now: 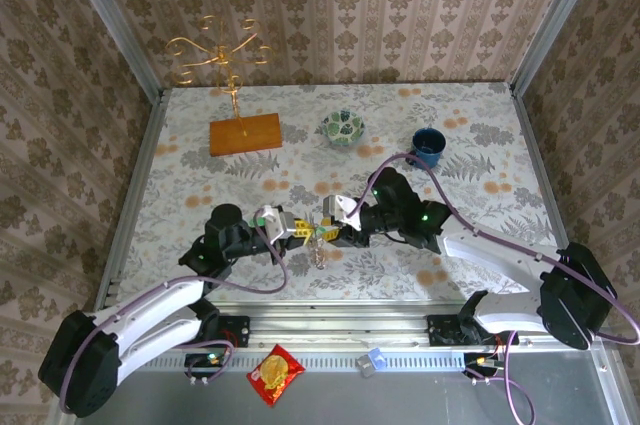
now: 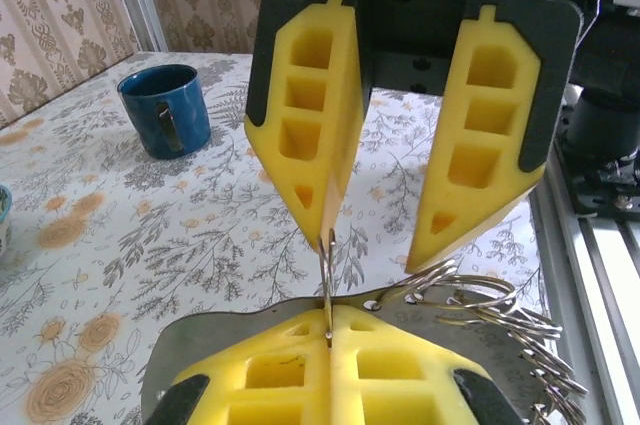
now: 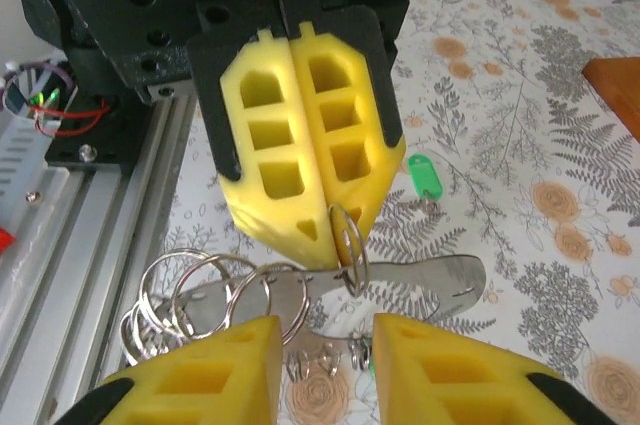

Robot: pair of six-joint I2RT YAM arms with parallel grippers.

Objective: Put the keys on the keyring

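My left gripper (image 1: 306,230) (image 2: 330,310) is shut on a small steel split ring (image 2: 326,265) (image 3: 348,237) that stands upright through a hole in the keyring (image 2: 230,330) (image 3: 440,280), a flat grey metal band lifted well above the table. Several more split rings (image 2: 500,307) (image 3: 190,290) hang from the band. Facing it, my right gripper (image 1: 333,226) (image 3: 325,335) is open, its fingers either side of the band and ring without touching them. One green-headed key (image 3: 425,175) lies on the tablecloth beyond the left gripper (image 3: 335,245).
A blue mug (image 1: 429,145) (image 2: 165,110) and a patterned green bowl (image 1: 342,127) stand at the back right. The gold wire stand on its wooden base (image 1: 245,133) is back left. A snack packet (image 1: 275,375) lies on the near metal rail.
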